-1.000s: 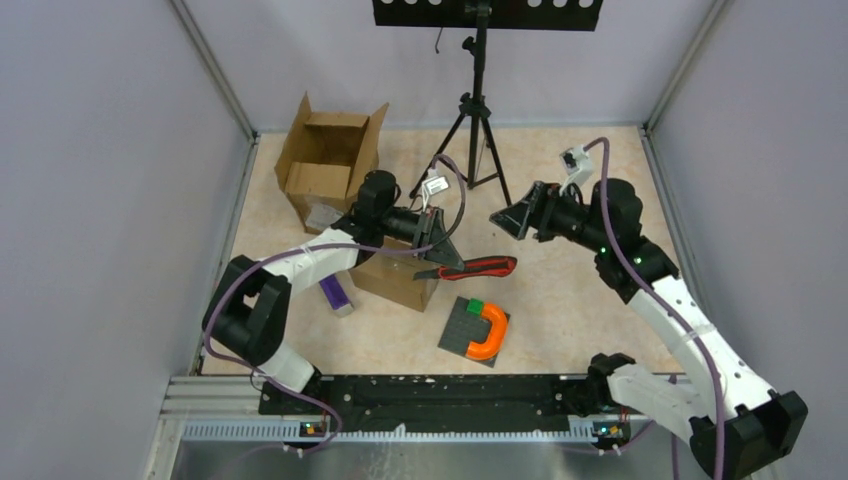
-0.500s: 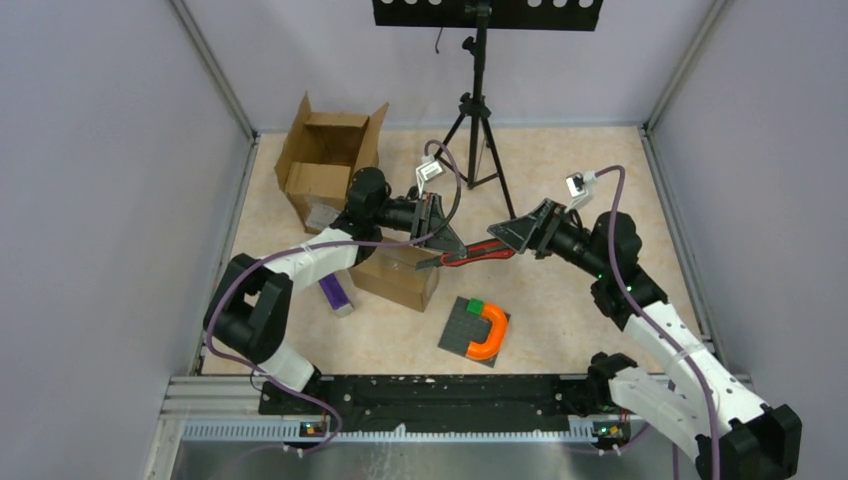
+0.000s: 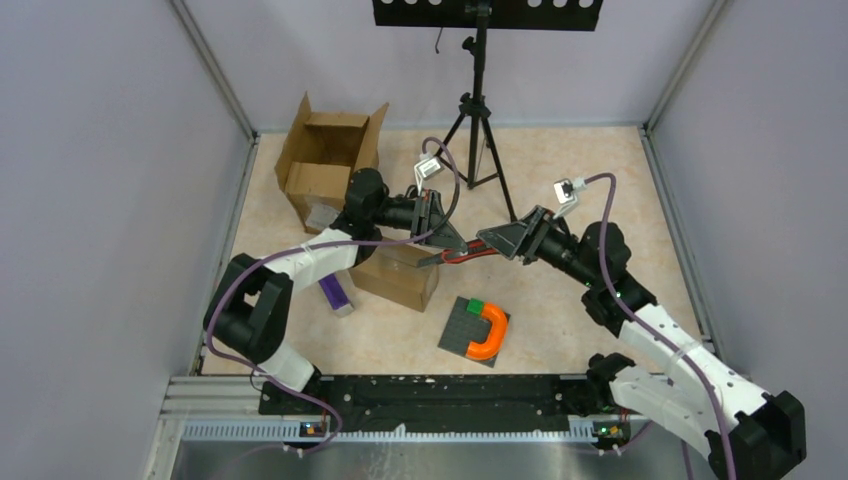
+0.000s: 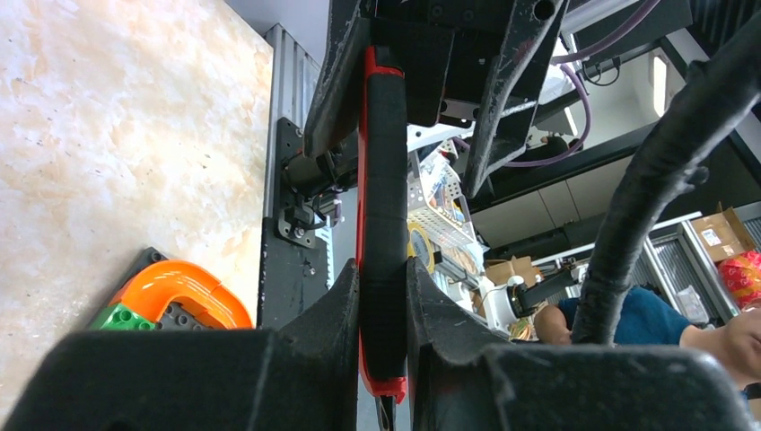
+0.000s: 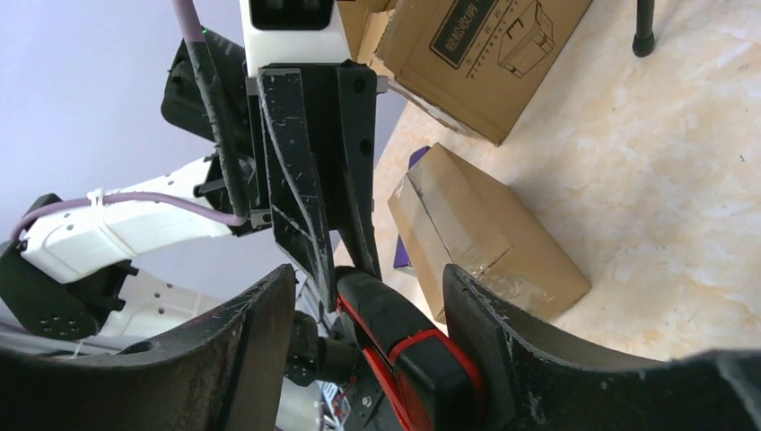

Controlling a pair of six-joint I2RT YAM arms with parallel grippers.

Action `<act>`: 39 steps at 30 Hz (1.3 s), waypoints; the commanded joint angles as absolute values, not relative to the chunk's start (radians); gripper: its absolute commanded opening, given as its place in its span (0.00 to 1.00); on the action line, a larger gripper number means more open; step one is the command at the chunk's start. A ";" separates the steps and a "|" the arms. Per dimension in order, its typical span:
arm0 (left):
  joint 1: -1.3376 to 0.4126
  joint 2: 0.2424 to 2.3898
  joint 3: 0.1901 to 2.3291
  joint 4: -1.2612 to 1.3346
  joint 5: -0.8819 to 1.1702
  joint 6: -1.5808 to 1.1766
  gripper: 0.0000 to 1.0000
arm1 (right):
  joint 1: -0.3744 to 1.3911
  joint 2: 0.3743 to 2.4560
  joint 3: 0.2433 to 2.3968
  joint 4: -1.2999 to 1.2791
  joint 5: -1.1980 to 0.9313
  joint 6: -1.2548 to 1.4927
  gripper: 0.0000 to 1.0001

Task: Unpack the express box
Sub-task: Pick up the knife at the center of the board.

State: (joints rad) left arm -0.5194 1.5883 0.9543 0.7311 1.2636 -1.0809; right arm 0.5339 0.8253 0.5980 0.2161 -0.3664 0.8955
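— Cardboard on the far left: what does the open carton (image 3: 325, 155) say?
— We see dark print and a line drawing on its side in the right wrist view, but the characters are too small for us to read. We find no other writing.
— And the parcel?
— The sealed parcel (image 3: 397, 280) lies flat on the table (image 3: 600, 190), in front of the carton, with tape along its top. A purple packet (image 3: 336, 293) lies just beside its left end.
— Where is it against the jaws?
— Below them and to their left. The left gripper (image 3: 440, 243) hangs over the parcel's right end. The right gripper (image 3: 497, 240) is further right, over bare table.
— What lies between them?
— A red and black knife (image 3: 478, 253). The left fingers (image 4: 332, 314) are clenched on its handle near the blade end. The grey blade points at the parcel's top, and we cannot tell whether it touches. The right jaws are spread wide around the handle's other end, not closed on it.
— The arms?
— Our left arm reaches out past the parcel's far side, wrist turned right. Our right arm stretches up and left from its base, and its gripper faces the left one tip to tip.
— Anything else?
— Nearer us than the knife lies a grey plate (image 3: 458, 335) with an orange arch (image 3: 489, 332) and a green block (image 3: 476, 306). A tripod (image 3: 478, 120) stands behind.
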 commanded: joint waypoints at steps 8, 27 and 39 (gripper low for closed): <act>-0.517 1.552 0.940 0.825 1.230 -1.131 0.00 | 0.544 0.809 0.546 0.384 -0.320 0.979 0.49; -0.516 1.528 0.838 0.951 1.185 -1.214 0.00 | 0.545 0.813 0.536 0.399 -0.331 0.993 0.00; -0.516 1.480 0.859 0.774 1.230 -1.074 0.31 | 0.547 0.824 0.606 0.358 -0.378 0.922 0.00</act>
